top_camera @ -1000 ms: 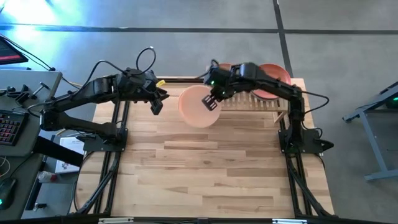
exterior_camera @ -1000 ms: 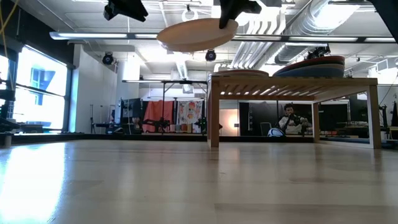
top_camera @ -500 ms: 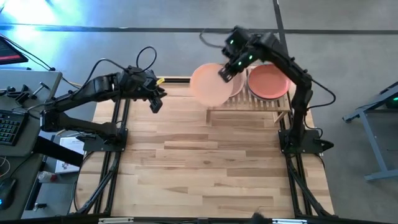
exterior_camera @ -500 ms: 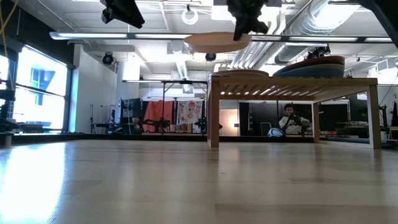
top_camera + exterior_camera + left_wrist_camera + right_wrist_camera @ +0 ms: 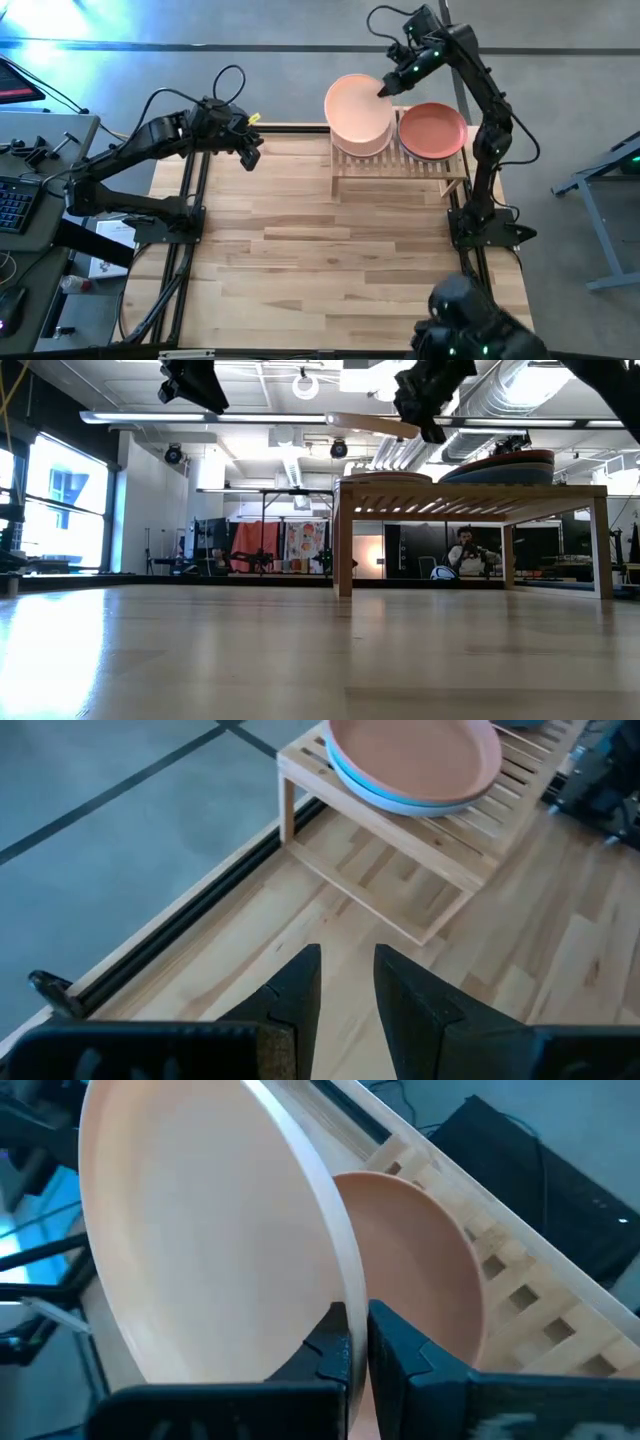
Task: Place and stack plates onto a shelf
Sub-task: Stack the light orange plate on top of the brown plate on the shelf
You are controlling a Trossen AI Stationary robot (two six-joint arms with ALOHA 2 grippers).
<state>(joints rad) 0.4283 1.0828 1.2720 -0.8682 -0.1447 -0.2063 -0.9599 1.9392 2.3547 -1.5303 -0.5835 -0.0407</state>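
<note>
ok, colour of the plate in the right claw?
Peach plate, held by the right claw; high view shows it best.

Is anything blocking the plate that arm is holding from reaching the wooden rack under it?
The left stack of plates does. The right gripper pinches the rim of a peach plate held in the air above the shelf, over the left stack already lying there. Only open air shows between them in the low view. The left gripper waits off to the side.

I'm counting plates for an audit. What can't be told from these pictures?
- Right stack, high view: orange-red top plate hides the rest.
- Left stack, high view: the held peach plate covers it.
- Low view: stacks seen edge-on, too thin to count.
</note>
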